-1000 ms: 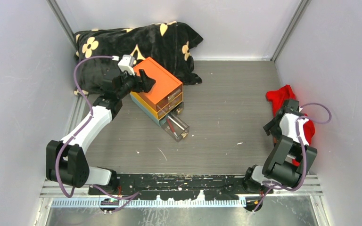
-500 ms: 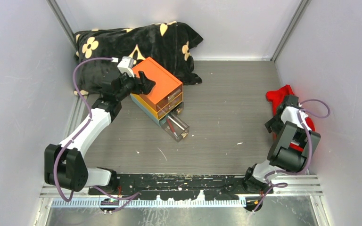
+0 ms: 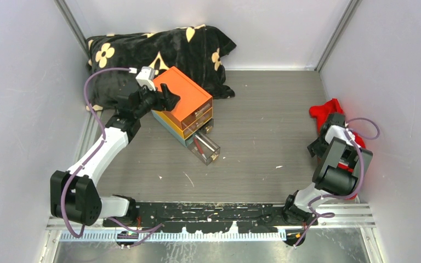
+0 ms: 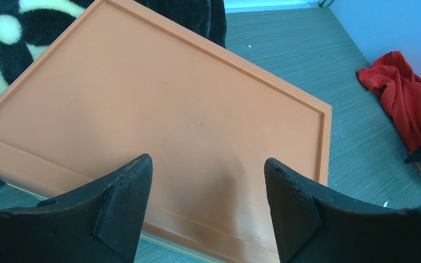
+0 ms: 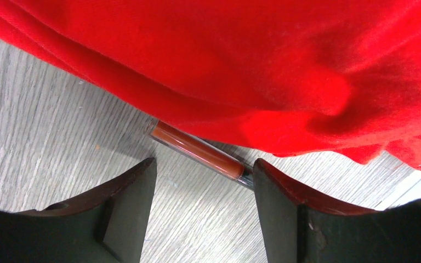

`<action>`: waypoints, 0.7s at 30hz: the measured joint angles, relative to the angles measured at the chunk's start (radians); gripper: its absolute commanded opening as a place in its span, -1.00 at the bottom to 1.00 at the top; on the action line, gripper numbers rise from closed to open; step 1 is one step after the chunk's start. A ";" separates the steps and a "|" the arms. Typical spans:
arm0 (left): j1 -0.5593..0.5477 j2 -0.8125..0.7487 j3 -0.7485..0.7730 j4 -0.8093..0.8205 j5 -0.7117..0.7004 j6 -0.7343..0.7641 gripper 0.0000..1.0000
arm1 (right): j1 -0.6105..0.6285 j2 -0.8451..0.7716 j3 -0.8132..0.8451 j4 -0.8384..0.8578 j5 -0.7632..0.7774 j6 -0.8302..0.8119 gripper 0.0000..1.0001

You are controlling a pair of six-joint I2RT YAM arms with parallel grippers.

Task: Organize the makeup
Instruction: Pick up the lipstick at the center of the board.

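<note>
**Two grippers open: one above the box, one at a makeup tube**

One slim makeup tube (image 5: 197, 150) is seen lying flat on the grey, wood-grained table (image 5: 44, 120). Its shell is clear and round, the filling is brown-red, and one end is dark. The other end lies right beside the edge of the soft red cloth (image 5: 252, 66), which is crumpled in thick folds. The right gripper (image 5: 204, 164) is held low over this tube. Its jaws are parted with the tube between them, and nothing is clamped. The right arm is folded tightly on itself near the right wall, with the wrist pointed down.

A red pencil (image 3: 200, 143) is kept in the clear drawer (image 3: 208, 149), which is pulled out from the bottom of the orange box (image 4: 170, 98). The top of the box is smooth, matte plastic with a raised rim.

The left gripper (image 4: 205, 164) is held over this top with its jaws apart, and nothing is gripped. The left arm is stretched far forward, and the wrist is bent over the box. Behind the box, a fluffy black blanket (image 3: 142, 46) with cream flowers is bunched.
</note>
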 measured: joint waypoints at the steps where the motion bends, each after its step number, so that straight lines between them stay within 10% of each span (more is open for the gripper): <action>1: 0.000 -0.001 -0.002 0.000 0.000 0.000 0.51 | 0.000 -0.002 -0.002 0.002 0.000 0.000 0.40; 5: 0.000 -0.014 -0.011 -0.001 -0.003 0.002 0.51 | 0.000 0.000 -0.006 0.009 0.003 0.000 0.26; 8: 0.000 -0.038 -0.019 -0.018 -0.011 0.006 0.51 | 0.000 0.023 0.006 0.018 0.002 0.006 -0.41; 21: 0.000 -0.057 -0.028 -0.031 -0.023 0.006 0.51 | 0.014 0.048 0.021 0.072 0.034 0.016 -0.98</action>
